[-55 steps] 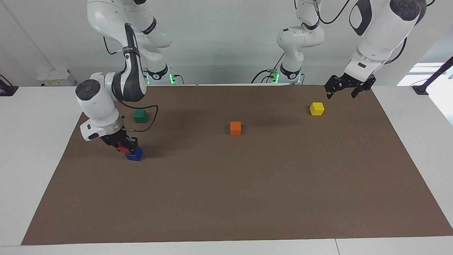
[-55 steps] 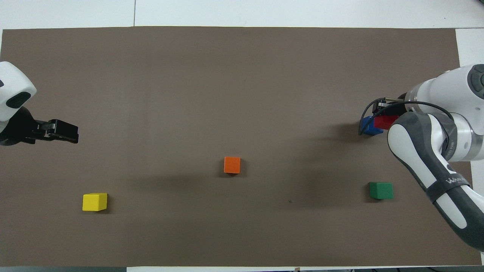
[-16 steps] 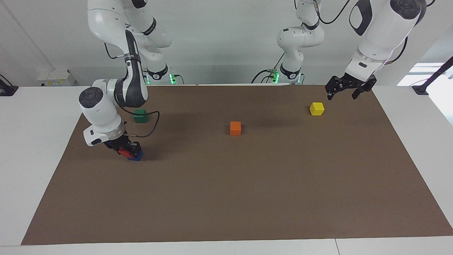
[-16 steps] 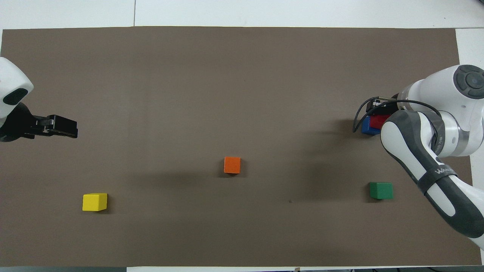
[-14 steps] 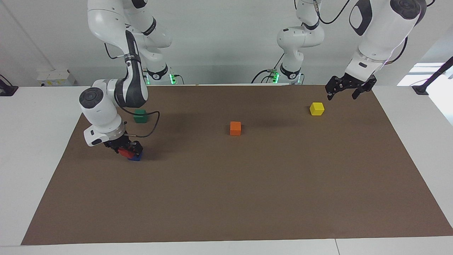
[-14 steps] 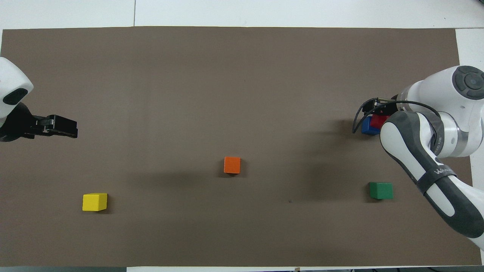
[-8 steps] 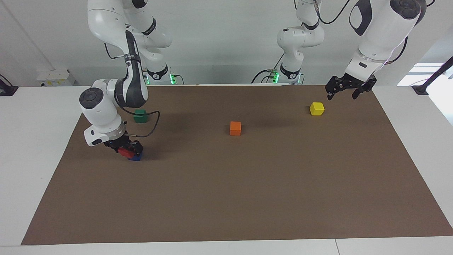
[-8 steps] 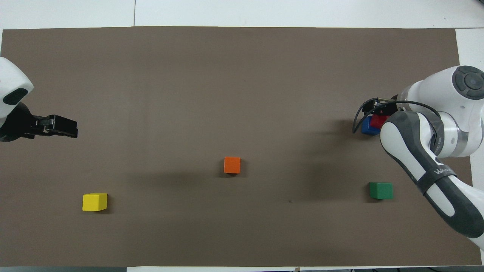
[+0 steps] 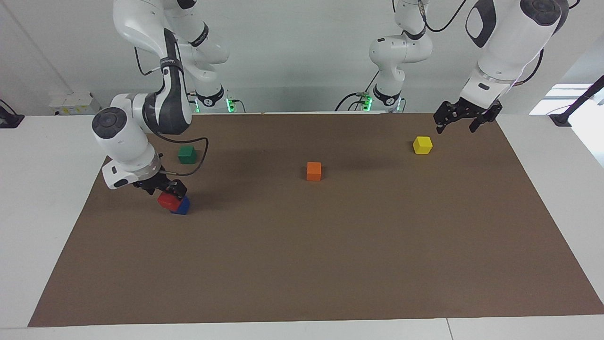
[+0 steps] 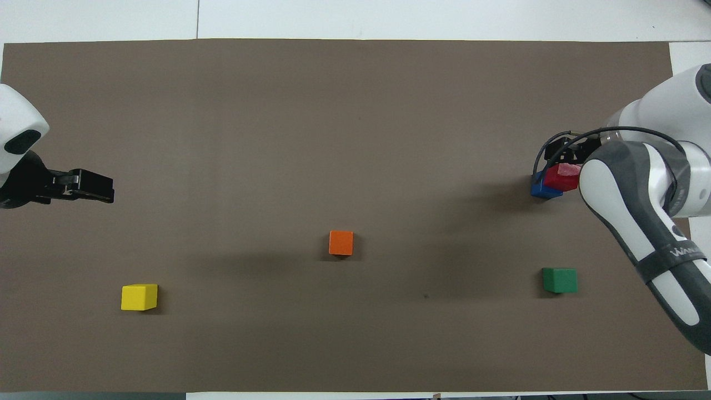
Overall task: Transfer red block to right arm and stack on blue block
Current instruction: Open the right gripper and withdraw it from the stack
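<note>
Red block (image 9: 168,200) atop blue block (image 9: 182,206), right gripper (image 9: 164,188) fingers apart above it.

The brown mat (image 9: 330,245) covering the table looks like matt paper or thin card, smooth, no shine at all. The red block (image 9: 167,200), blue block (image 9: 183,206), green cube (image 9: 187,154), orange cube (image 9: 314,171) and yellow cube (image 9: 422,144) all have a flat painted finish, pretty dull. The right arm (image 9: 137,137) has glossy white plastic shells with dark grey panels and a shiny metal-looking wrist ring. The table edge (image 9: 42,156) is smooth white, slightly satin.
</note>
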Robot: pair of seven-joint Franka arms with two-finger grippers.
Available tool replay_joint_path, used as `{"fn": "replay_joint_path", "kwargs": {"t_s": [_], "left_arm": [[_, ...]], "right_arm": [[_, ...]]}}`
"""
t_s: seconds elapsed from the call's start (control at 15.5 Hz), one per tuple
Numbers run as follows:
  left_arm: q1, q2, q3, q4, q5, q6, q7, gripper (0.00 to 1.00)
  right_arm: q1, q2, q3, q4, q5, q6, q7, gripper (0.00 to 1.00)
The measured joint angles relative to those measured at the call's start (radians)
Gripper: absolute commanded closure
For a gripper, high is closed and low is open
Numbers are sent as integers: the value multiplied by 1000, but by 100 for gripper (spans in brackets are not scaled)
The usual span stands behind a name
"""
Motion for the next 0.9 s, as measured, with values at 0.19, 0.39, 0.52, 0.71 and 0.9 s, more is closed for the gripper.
{"fn": "replay_joint_path", "kwargs": {"t_s": [0.19, 0.39, 0.52, 0.71, 0.9], "left_arm": [[0, 0, 0, 0, 0, 0, 0, 0], [0, 0, 0, 0, 0, 0, 0, 0], [0, 0, 0, 0, 0, 0, 0, 0], [0, 0, 0, 0, 0, 0, 0, 0], [0, 0, 0, 0, 0, 0, 0, 0]], "right_arm": [[0, -64, 1, 29, 0, -87, -14, 0], [-1, -151, 0, 32, 0, -181, -138, 0], [-2, -205, -3, 32, 0, -237, -219, 0], [-5, -268, -8, 33, 6, -340, -266, 0], [-5, -294, -9, 48, 11, -384, -268, 0]]}}
